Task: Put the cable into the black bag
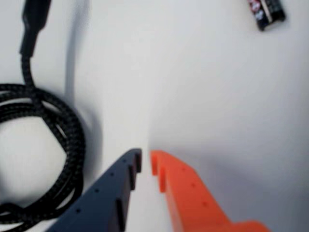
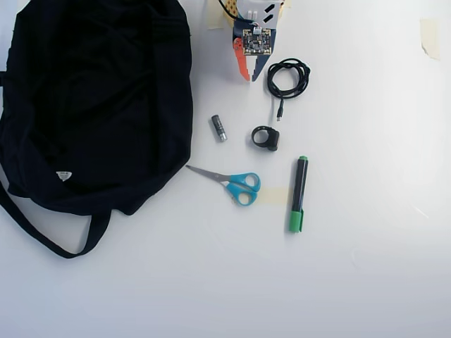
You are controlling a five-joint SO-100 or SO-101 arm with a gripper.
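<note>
While gripper (image 1: 146, 162) is hovering over bare table (image 2: 366, 282), fingers nearly pressed together and pinching nothing, reach step is just beginning. Cable (image 2: 287, 77) is lying coiled just right of gripper in overhead view, untouched. Bag (image 2: 91, 98) is waiting far left. Next move is calling for spreading fingers, shifting onto coil.

Overhead view: looks straight down from high up, taking in the whole table (image 2: 366, 282); arm base at 12 o'clock.
Wrist view: rides low and close over the table, facing along the gripper (image 1: 146, 162).
Shared: cable (image 1: 53, 145) (image 2: 287, 77), gripper (image 2: 251, 74), battery (image 1: 267, 13) (image 2: 219, 128).
</note>
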